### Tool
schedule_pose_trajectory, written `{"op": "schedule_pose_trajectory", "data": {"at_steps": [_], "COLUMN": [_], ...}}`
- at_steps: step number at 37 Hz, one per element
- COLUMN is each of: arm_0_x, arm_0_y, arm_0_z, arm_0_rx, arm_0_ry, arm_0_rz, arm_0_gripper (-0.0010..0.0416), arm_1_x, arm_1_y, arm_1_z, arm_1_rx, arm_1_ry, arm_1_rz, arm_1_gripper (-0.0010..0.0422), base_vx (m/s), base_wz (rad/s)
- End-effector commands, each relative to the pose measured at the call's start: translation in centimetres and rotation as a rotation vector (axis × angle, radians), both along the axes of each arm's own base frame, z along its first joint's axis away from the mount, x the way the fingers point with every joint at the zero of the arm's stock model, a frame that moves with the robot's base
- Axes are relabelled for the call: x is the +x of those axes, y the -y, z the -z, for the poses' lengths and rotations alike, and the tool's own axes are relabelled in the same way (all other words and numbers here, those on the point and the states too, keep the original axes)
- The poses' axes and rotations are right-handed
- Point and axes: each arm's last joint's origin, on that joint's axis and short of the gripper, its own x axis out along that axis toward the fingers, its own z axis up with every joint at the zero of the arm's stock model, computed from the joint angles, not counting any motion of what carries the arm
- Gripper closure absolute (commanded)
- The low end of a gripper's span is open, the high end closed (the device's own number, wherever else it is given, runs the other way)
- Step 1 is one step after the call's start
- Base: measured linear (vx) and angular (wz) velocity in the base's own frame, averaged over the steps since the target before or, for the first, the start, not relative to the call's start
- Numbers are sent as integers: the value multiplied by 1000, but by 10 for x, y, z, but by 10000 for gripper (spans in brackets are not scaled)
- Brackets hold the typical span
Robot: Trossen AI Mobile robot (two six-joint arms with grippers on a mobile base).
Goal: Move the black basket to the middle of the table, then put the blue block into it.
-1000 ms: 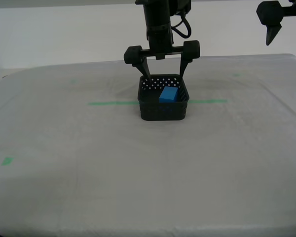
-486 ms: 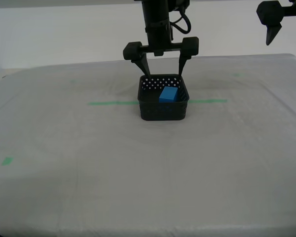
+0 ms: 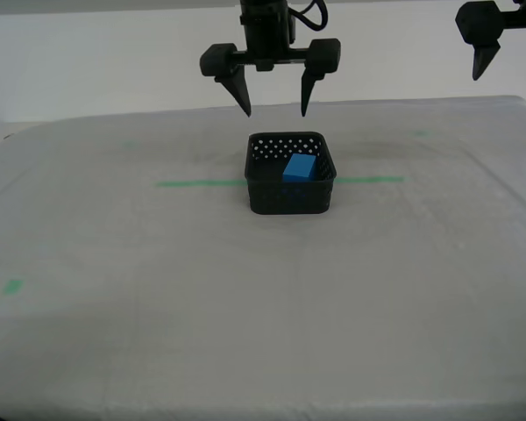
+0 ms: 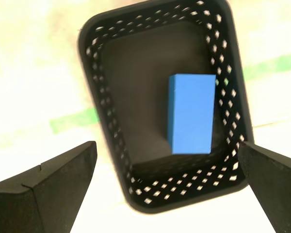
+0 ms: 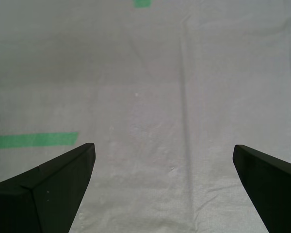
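Hovering above the black basket [image 3: 291,186], my second gripper [image 3: 275,110] has its two pointed fingers [image 3: 242,95] spread wide apart and holds nothing; its tips hang clear of the rim, just over the basket's far edge as the exterior view shows it. Straight below that gripper [image 4: 165,194], the second wrist view looks down into the basket [image 4: 111,77], where the blue block [image 4: 191,114] lies flat on the floor, close to one long perforated wall and touching neither finger. On the table [image 3: 263,307] the basket sits squarely across the thin green tape line [image 3: 202,183], which runs out from under it on both sides. The block [image 3: 299,167] shows above the rim beneath the gripper. My first gripper [image 3: 508,66] is raised well apart from the basket, at the exterior view's upper right; its own camera shows its fingers [image 5: 48,189] apart over bare cloth, with a strip of green tape [image 5: 34,140] near one finger and a small green square [image 5: 142,3] farther off.
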Motion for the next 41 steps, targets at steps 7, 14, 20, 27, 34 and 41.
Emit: {"op": "schedule_pose_trajectory", "data": {"at_steps": [7, 14, 20, 27, 34, 41], "arm_0_x": [0, 0, 0, 0, 0, 0], "arm_0_y": [0, 0, 0, 0, 0, 0], "arm_0_z": [0, 0, 0, 0, 0, 0], "arm_0_rx": [-2, -2, -2, -2, -2, -2], "arm_0_ry": [3, 3, 3, 3, 3, 4], "arm_0_rz": [1, 1, 1, 1, 1, 1], "arm_0_gripper": [7, 7, 7, 7, 7, 7], "arm_1_x": [1, -1, -5, -19, -45, -67], "arm_1_y": [-18, -35, -56, -87, -125, -161], "arm_1_z": [-26, -50, -61, -64, -60, -59], "arm_1_rx": [14, 23, 25, -3, -21, -17], "arm_1_ry": [44, 90, 96, 132, 144, 143], "arm_1_rz": [-18, -25, -46, -95, -180, -254], "arm_1_gripper": [11, 11, 11, 11, 11, 11], "base_vx": [0, 0, 0, 0, 0, 0], "base_wz": [0, 0, 0, 0, 0, 0]}}
